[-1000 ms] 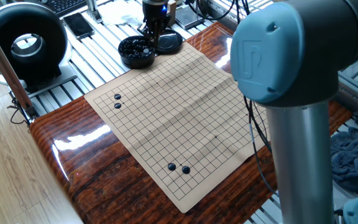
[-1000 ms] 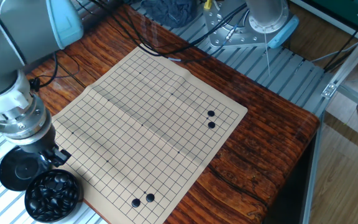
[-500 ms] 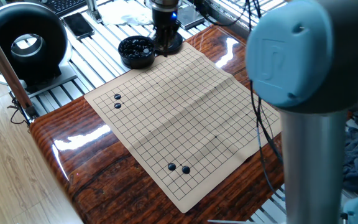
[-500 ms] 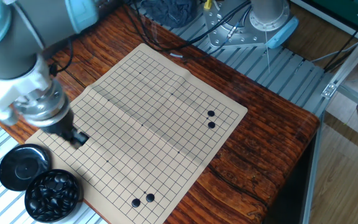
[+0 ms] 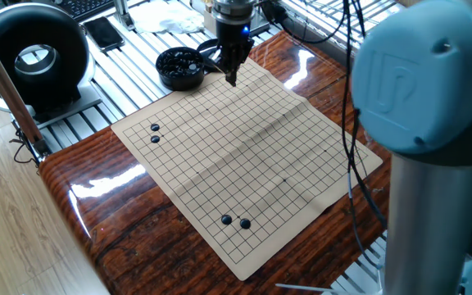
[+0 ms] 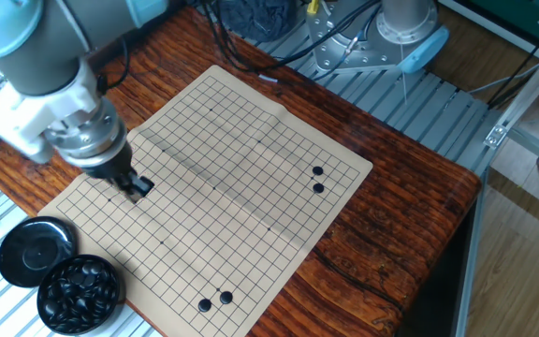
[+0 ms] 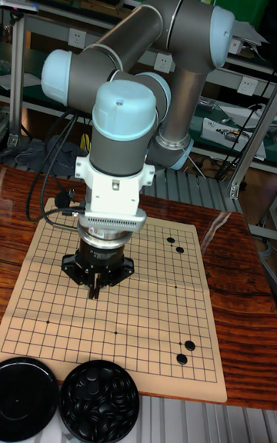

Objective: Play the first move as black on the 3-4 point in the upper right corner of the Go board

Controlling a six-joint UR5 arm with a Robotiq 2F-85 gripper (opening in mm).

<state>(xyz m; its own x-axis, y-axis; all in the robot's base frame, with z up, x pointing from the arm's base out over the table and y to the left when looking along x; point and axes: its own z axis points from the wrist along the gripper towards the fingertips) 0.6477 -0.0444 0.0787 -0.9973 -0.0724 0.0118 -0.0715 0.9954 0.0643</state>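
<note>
The tan Go board (image 5: 244,156) (image 6: 223,178) (image 7: 115,289) lies on the wooden table. My gripper (image 5: 231,78) (image 6: 139,187) (image 7: 94,291) hangs just above the grid, a few lines in from the edge nearest the bowl. Its fingers are pinched together on a small black stone that barely shows against them. The 3-4 point is a bare, unmarked crossing, and I cannot tell which corner is the upper right. Two black stones (image 5: 155,133) (image 6: 317,179) sit in one corner. Another pair (image 5: 235,221) (image 6: 213,301) sits in the adjoining corner.
A round black bowl (image 5: 179,67) (image 6: 80,290) (image 7: 100,401) full of black stones stands off the board's edge, with its black lid (image 6: 34,251) (image 7: 27,398) beside it. The arm's grey column (image 5: 433,229) rises at the right. Cables (image 5: 347,156) trail over the board's edge.
The gripper has left the bowl and lid area and travelled out over the board, several lines inward. The stones on the board have not moved.
</note>
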